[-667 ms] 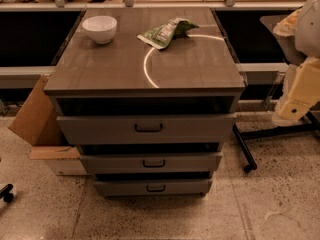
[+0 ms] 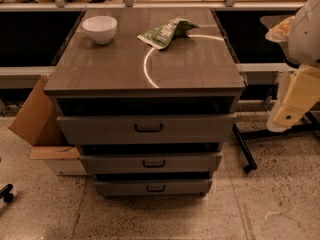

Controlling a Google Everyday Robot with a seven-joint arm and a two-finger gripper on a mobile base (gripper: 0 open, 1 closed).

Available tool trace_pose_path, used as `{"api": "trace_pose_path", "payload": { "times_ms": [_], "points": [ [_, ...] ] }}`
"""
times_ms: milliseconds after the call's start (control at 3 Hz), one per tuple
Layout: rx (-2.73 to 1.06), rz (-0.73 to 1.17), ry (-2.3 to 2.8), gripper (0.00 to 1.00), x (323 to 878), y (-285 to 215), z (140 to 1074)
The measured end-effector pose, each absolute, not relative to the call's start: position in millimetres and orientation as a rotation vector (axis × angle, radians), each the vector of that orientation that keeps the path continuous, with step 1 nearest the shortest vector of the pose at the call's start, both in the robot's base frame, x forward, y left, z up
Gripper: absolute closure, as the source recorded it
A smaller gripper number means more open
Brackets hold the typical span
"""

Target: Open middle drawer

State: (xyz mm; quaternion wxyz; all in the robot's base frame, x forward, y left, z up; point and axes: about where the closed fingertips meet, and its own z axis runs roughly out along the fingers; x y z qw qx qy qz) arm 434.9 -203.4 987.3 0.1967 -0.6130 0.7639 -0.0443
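The middle drawer [image 2: 150, 162] is a grey-brown low front with a small dark pull handle [image 2: 154, 163] at its centre. It sits between the taller top drawer [image 2: 145, 129] and the narrowest bottom drawer [image 2: 154, 187] of a low cabinet. My gripper [image 2: 287, 109] is the cream-coloured end of the arm at the right edge of the view. It hangs beside the cabinet's right side at a height above the cabinet top, well apart from the middle drawer's handle. It holds nothing that I can see.
A white bowl [image 2: 100, 28] and a green snack bag [image 2: 166, 32] lie on the cabinet top [image 2: 190, 69]. A cardboard box [image 2: 35, 119] leans at the cabinet's left. A black chair or stand leg [image 2: 244, 149] reaches across the speckled floor at the right.
The cream end of the arm has shifted slightly down at the right edge. The drawers and the things on the cabinet top stand as before.
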Motion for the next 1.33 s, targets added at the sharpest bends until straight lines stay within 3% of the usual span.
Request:
{"api": "trace_pose_path", "payload": {
  "times_ms": [667,1333],
  "points": [
    [-1.849,0.092,1.972,0.00,422.0,-167.3,926.1],
    [-1.880,0.104,1.944,0.00,420.4,-162.1,916.6]
  ]
}}
